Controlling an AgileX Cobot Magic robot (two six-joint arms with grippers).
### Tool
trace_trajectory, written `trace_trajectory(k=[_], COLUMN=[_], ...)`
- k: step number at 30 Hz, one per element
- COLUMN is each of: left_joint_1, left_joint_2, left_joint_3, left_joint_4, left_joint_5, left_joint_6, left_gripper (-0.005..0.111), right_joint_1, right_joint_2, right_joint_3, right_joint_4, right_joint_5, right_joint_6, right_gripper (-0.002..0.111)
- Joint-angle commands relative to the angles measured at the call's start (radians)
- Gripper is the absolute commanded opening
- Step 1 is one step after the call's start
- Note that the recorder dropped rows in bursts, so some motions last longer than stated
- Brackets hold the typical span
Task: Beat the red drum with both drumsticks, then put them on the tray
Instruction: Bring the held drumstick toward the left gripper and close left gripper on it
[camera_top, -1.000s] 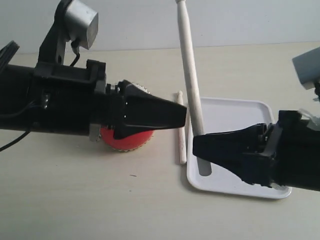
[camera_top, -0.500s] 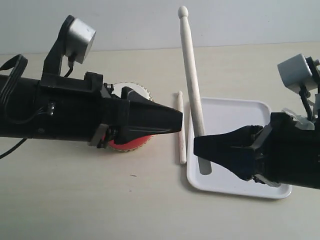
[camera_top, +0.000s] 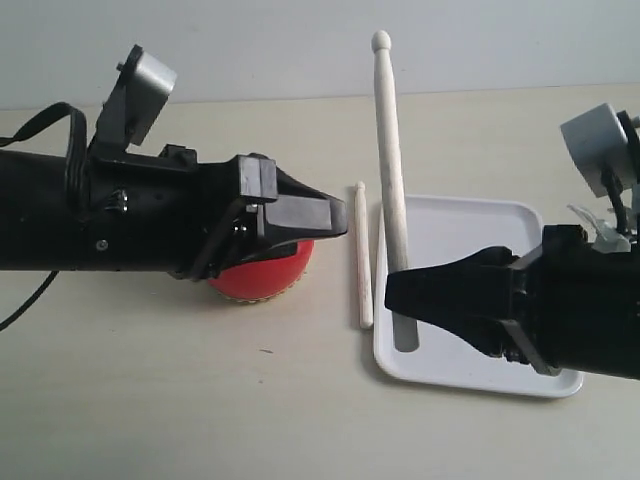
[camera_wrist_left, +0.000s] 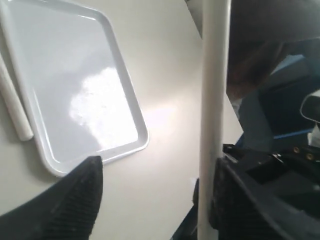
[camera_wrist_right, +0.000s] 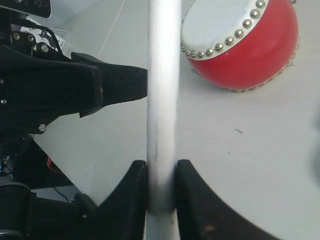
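The right gripper's (camera_wrist_right: 162, 170) black fingers (camera_wrist_right: 135, 185) are clamping one drumstick (camera_top: 388, 150), which is standing nearly upright, rounded tip up, by the left rim of the white tray (camera_top: 470, 240). The left gripper's (camera_top: 335, 215) fingers (camera_wrist_left: 80, 200) are spreading wide apart and holding nothing. They are hovering in front of the red drum (camera_top: 265, 275). The second drumstick (camera_top: 363, 260) is lying flat on the pale table (camera_top: 200, 400), outside the tray and just beside its left rim, between tray and drum.
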Motion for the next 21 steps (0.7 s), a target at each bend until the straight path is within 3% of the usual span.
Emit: trace_trajectory(k=[1,7,14,21], left_joint_1=[-0.045,-0.089,-0.089,-0.089], left_joint_2=[-0.001,-0.001,-0.001,-0.001], left_joint_3=[-0.018,-0.075,-0.078,-0.031], left_joint_4=[-0.010,-0.010,-0.010,-0.010], left_joint_5=[-0.104,-0.161,-0.146,-0.162], left_joint_6=[-0.026,-0.026,-0.026,-0.070], left_gripper=[0.062,0.062,0.062,0.062], right_joint_1=[-0.003,0.021,0.085,0.084], right_joint_2=[0.004,0.022,0.136,0.166], right_joint_3=[0.007,-0.013,-0.099,-0.134], right_joint_4=[0.006,0.006,0.006,0.006], right_joint_5=[-0.003,-0.003,0.006,0.002], right_joint_6=[0.034,0.059,0.043,0.066], right_gripper=[0.000,0.000,0.000,0.000])
